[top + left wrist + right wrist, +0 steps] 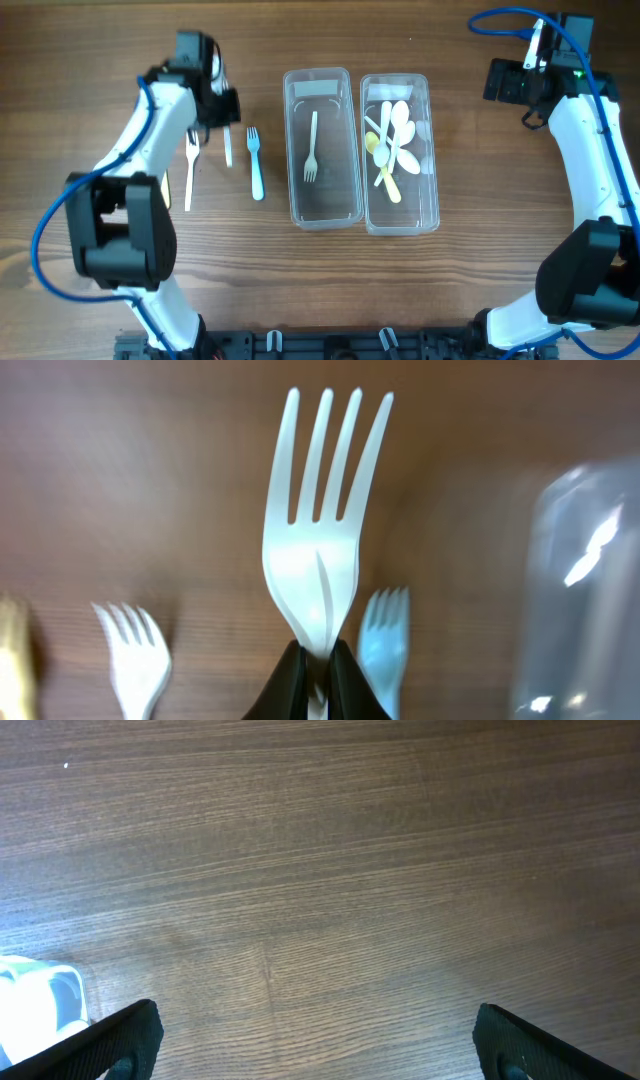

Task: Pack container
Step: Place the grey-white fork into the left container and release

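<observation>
L tool (318, 680) is clamped shut on a white fork (320, 550) by the handle, tines pointing away from the wrist, btwn a loose white fork (190, 168) & a blue fork (255, 163) lying on the desk (100, 60). Just right of those, the left container (292, 150) has one fork (312, 148) inside and the right container (432, 150) holds spoons (395, 140). R tool (315, 1045) hangs wide open over the desk at the far right, well apart from both containers.

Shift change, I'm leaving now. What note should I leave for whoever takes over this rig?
Left gripper: shut on the held white fork.
Right gripper: open, empty, off to the side.
Done: one packed fork in the left container; spoons in the right container.
Left: place the held one, then pack the loose white fork, the blue fork and the yellow utensil.
</observation>
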